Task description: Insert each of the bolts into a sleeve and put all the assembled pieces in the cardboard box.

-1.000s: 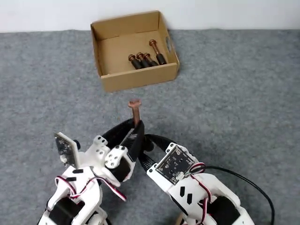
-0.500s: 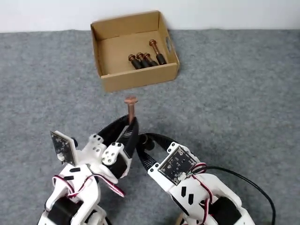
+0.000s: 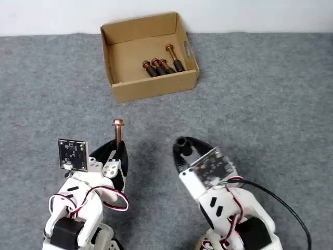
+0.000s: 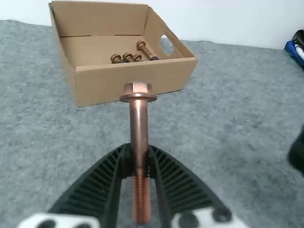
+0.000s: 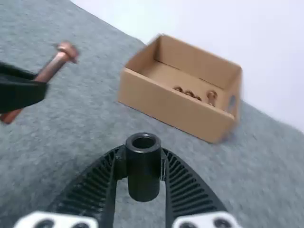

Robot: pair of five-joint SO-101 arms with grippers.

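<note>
On the grey bench (image 3: 270,104), the left fingers (image 4: 107,183) are closed on a copper bolt (image 4: 139,137), gripping its threaded shank, the flanged head up and pointing toward the cardboard box (image 3: 153,87); that box sits at the far side near the middle, with four assembled pieces (image 3: 155,67) lying close together on its floor; the right fingers (image 5: 92,190), well apart from the left, are clamped round a black sleeve (image 5: 143,164), its open bore facing up.

A glossy coppery metal bolt (image 4: 138,142), a matt black sleeve (image 5: 143,166), a matt cardboard box (image 3: 156,86) and rough grey felt (image 3: 270,99) are seen.
</note>
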